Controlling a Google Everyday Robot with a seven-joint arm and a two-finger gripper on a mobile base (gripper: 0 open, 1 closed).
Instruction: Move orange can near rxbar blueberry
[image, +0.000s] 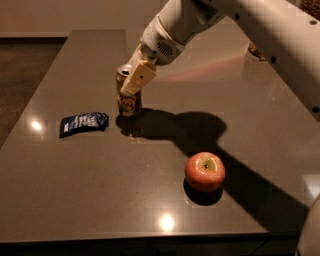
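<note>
The orange can stands upright on the dark table, a little right of the rxbar blueberry, a flat dark-blue wrapper lying on the left part of the table. My gripper reaches down from the upper right and is shut on the can, its tan finger lying across the can's upper front. The can's silver top shows behind the finger. A small gap separates can and wrapper.
A red-yellow apple sits to the front right of the can. My white arm crosses the upper right and casts a wide shadow over the table's middle. The table's front edge runs along the bottom.
</note>
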